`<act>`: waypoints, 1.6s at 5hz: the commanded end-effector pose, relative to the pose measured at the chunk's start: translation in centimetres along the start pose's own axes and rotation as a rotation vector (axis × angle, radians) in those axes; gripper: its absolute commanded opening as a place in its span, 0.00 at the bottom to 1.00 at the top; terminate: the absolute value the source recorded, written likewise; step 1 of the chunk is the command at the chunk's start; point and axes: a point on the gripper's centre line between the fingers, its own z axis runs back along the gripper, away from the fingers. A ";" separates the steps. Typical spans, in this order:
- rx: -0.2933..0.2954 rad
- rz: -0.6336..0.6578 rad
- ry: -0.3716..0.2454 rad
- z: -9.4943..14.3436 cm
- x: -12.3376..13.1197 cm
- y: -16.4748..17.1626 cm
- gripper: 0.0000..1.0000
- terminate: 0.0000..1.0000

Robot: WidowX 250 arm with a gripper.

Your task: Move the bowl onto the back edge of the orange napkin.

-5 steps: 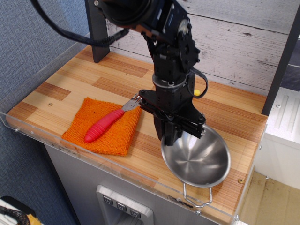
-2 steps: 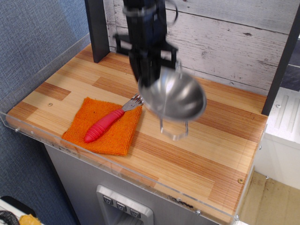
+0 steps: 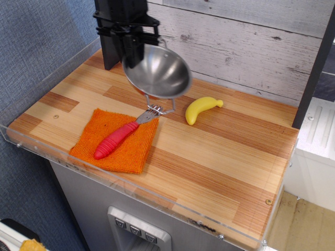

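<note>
The black robot gripper (image 3: 132,48) clamps the left rim of a shiny round stainless-steel bowl (image 3: 158,72), holding it in the air above the back of a striped wooden counter (image 3: 220,157). The bowl is tilted, its open face turned up and toward the camera, and a thin wire loop handle (image 3: 154,103) hangs from its lower edge.

Just below that handle lie the metal tines of a red-handled fork (image 3: 123,134), which rests diagonally across a roughly square bright orange terry napkin (image 3: 116,140) lying flat near the counter's front left. The bowl hangs over bare wood just behind the napkin's back right corner and does not touch the cloth.

To the right of the bowl, a yellow toy banana (image 3: 201,108) lies on the wood, close to a whitewashed plank wall (image 3: 251,47). A clear plastic rail (image 3: 131,184) runs along the counter's front edge.
</note>
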 end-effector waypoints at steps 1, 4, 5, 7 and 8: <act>0.092 0.069 -0.016 -0.3 1.5 6.9 0.00 0.00; 0.099 0.093 0.028 -2.9 1.4 9.3 0.00 0.00; 0.106 0.076 0.063 -4.6 0.7 8.4 0.00 0.00; 0.192 0.043 0.107 -5.9 0.1 6.6 0.00 0.00; 0.289 0.028 0.144 -6.3 -0.2 5.9 0.00 0.00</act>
